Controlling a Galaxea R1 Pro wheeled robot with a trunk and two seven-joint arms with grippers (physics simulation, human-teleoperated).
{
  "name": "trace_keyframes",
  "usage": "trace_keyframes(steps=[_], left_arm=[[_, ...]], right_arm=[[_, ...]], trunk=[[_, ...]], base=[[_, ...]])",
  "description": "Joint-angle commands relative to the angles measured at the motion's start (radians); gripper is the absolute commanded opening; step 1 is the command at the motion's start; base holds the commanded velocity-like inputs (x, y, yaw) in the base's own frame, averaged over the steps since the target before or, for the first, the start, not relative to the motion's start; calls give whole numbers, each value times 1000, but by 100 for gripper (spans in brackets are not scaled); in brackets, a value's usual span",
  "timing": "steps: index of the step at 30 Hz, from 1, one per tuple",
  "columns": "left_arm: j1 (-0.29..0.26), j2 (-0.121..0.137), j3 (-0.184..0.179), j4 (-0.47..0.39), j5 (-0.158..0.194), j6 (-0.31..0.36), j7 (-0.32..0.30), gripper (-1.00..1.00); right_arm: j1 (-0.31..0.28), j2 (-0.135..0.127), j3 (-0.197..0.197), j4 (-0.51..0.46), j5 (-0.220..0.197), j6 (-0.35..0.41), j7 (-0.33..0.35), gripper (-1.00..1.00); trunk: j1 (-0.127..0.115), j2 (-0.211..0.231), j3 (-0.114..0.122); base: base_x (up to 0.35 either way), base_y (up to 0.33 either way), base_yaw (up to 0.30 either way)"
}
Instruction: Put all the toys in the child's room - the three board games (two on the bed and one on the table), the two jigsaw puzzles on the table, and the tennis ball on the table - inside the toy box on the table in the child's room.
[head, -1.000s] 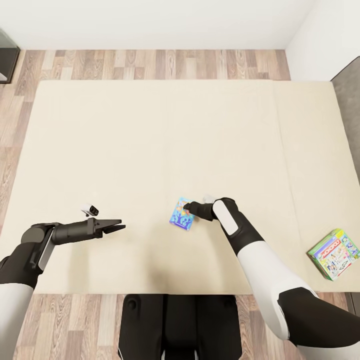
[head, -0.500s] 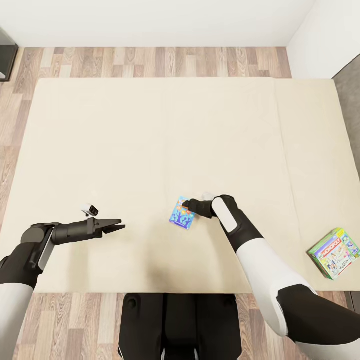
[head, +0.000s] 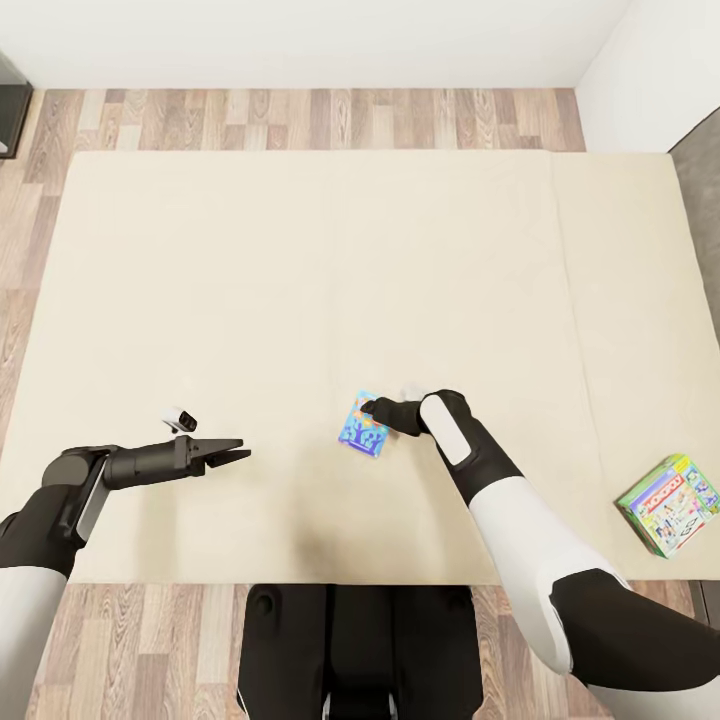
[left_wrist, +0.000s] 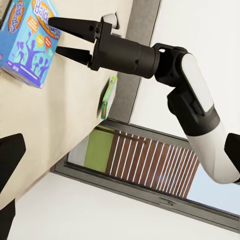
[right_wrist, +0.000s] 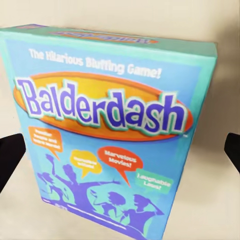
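Since a second ago the right gripper has edged a little farther over the bed and sits a touch higher in the head view, while the whole view has slid slightly, so some of that shift is the camera's. The small blue board game appears to have kept its place on the mattress.

Step in hand, as I judge it: picking up the first of the two games on the bed. The right gripper hovers over the far end of the blue box (its lid reads Balderdash in the right wrist view), with its two fingers spread wide on either side of the box and nothing between them gripped yet. The left gripper hangs well apart over bare mattress; its fingers look set apart and hold nothing.

Next move probably calls for lowering the right fingers around the box's narrow sides, then closing; the box lies flat, so the fingers may have to press into the soft surface to get under its edge.

Count: two board games in sight, the blue one and the Monopoly box near the bed's right edge; one bed; two grippers.
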Motion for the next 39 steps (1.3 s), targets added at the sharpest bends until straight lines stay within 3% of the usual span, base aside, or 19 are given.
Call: trace_keyframes(steps=[1,17,27,39], left_arm=[[0,0,0,0,0,11,-4,100],[0,1,0,-1,0,11,-4,100],[0,1,4,-1,0,11,-4,100],[2,1,25,-1,1,11,-4,100]], right_arm=[[0,1,2,-1,-10,1,-10,100],[0,4,3,-8,-12,-1,-6,100],[0,4,46,-12,-12,-2,-1,100],[0,4,59,-14,-12,-2,2,100]], trunk=[[1,-2,-2],[1,-2,-9],[1,-2,-9],[1,-2,-9]], base=[[0,0,0],[0,0,0],[0,0,0],[0,0,0]])
